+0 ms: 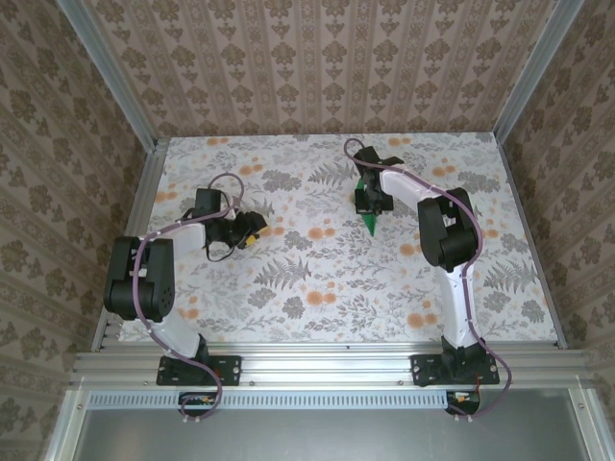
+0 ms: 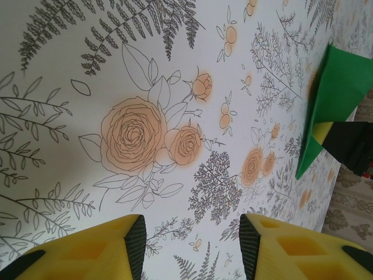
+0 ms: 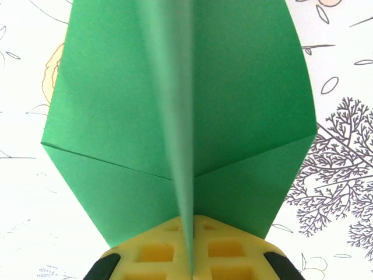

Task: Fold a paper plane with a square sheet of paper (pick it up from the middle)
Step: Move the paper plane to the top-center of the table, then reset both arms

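The paper plane [image 3: 175,111] is bright green, folded with a centre crease, and its wings spread to both sides in the right wrist view. My right gripper [image 3: 191,256] is shut on its central keel, yellow fingers pressed together around the fold. From above, the plane [image 1: 370,220] pokes out below my right gripper [image 1: 369,202] at the table's middle right, its tip toward the near side. In the left wrist view the plane [image 2: 332,93] hangs at the far right. My left gripper [image 2: 189,245] is open with nothing between its yellow fingers, hovering over the floral tabletop; from above it [image 1: 252,230] sits left of centre.
The floral tabletop [image 1: 317,279] is bounded by aluminium rails [image 1: 327,363] at the near edge and patterned walls [image 1: 317,67] on three sides. Both arm bases sit on the near rail.
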